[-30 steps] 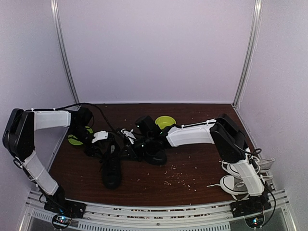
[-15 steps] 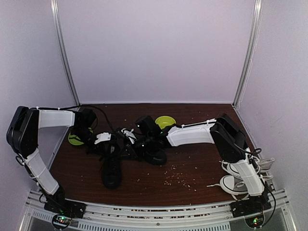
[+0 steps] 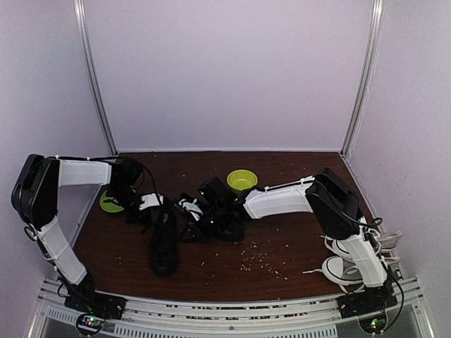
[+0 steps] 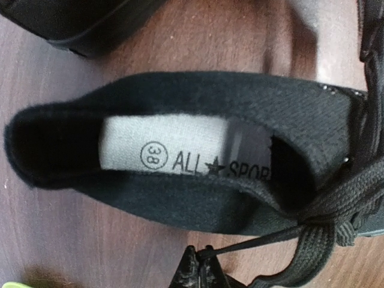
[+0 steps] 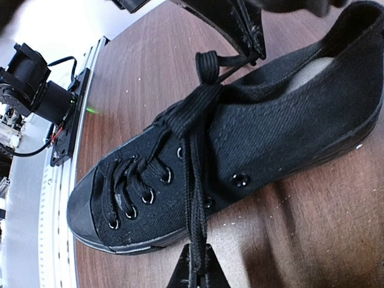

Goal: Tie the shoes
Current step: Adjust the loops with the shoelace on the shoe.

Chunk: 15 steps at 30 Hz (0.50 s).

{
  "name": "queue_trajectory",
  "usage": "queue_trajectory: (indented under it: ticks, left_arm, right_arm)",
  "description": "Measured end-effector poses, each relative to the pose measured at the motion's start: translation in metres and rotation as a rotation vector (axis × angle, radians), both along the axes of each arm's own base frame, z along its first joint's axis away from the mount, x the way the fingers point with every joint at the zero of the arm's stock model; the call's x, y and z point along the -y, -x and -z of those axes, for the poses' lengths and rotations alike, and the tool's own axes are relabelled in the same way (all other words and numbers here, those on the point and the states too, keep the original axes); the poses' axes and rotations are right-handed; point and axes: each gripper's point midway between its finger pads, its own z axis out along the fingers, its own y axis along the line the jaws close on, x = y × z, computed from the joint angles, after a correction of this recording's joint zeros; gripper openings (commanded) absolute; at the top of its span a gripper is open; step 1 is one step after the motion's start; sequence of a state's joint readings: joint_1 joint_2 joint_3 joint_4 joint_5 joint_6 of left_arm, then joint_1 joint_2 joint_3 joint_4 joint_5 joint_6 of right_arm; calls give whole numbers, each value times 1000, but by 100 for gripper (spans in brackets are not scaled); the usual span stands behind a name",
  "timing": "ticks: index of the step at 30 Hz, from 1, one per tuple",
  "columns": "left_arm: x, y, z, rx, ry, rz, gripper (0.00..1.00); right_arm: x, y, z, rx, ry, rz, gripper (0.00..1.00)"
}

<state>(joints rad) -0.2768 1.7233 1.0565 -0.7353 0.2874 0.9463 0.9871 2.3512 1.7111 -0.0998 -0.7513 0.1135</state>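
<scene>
The shoe [image 5: 252,132] lies on the surface [image 5: 312,228] between the end effectors. The left end effector [image 4: 201,270], beside its heel, pinches one lace [image 4: 258,243]. The right end effector [image 5: 193,273] clamps another lace [image 5: 193,198].

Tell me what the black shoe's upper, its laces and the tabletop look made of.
Shoe upper: matte black canvas-like fabric, with a fine weave visible.
Laces: flat woven textile, likely cotton or polyester, with a ribbed texture.
Tabletop: wood or wood-look laminate, showing brown grain streaks and a slight sheen.
</scene>
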Motion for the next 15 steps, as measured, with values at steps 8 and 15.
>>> queue_trajectory:
  ticks: [8,15]
  left_arm:
    - [-2,0,2,-1,-15,-7,1]
    - [5,-10,-19,86,41,-26,51]
  right_arm:
    - [2,1,3,10,14,-2,0]
    - [-1,-1,-2,12,6,0,0]
